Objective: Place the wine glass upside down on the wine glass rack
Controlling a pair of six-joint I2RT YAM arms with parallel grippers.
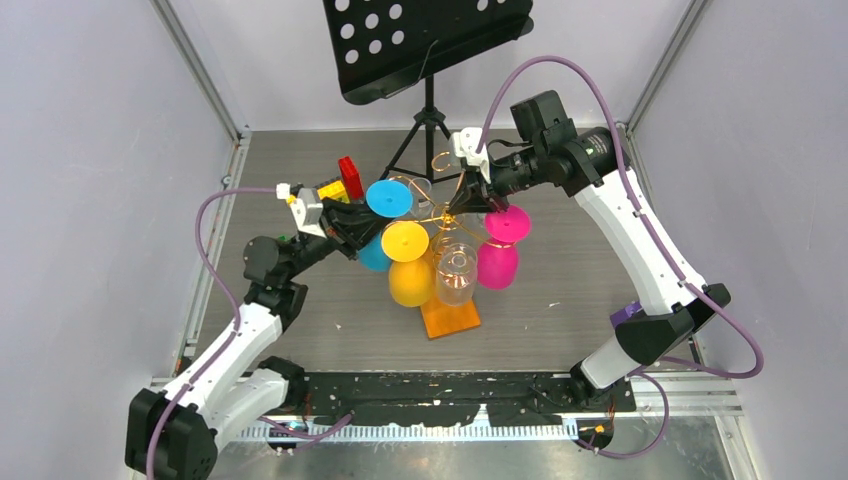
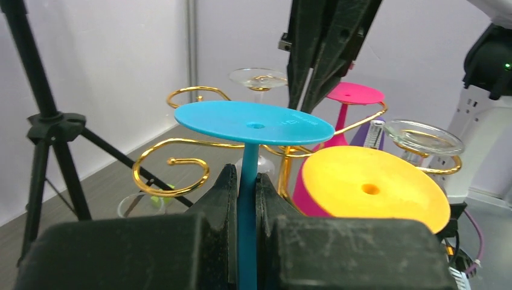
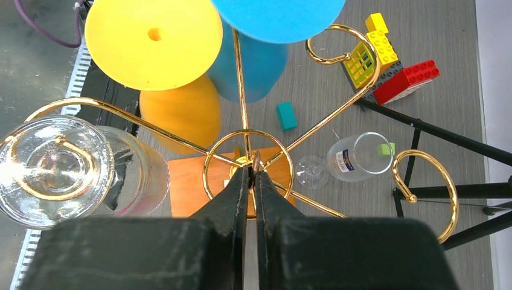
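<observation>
The wine glass is blue and held upside down, foot on top. My left gripper is shut on its stem, just left of the wine glass rack; from above, its foot sits beside the gold loops. The rack is gold wire on an orange base. My right gripper is shut on the small loop at the top of the rack's central stem, coming in from above right. A yellow, a pink and a clear glass hang inverted on the rack.
A black perforated music stand on a tripod stands just behind the rack. Toy bricks and a teal block lie on the table, with a clear glass standing upright near the tripod legs.
</observation>
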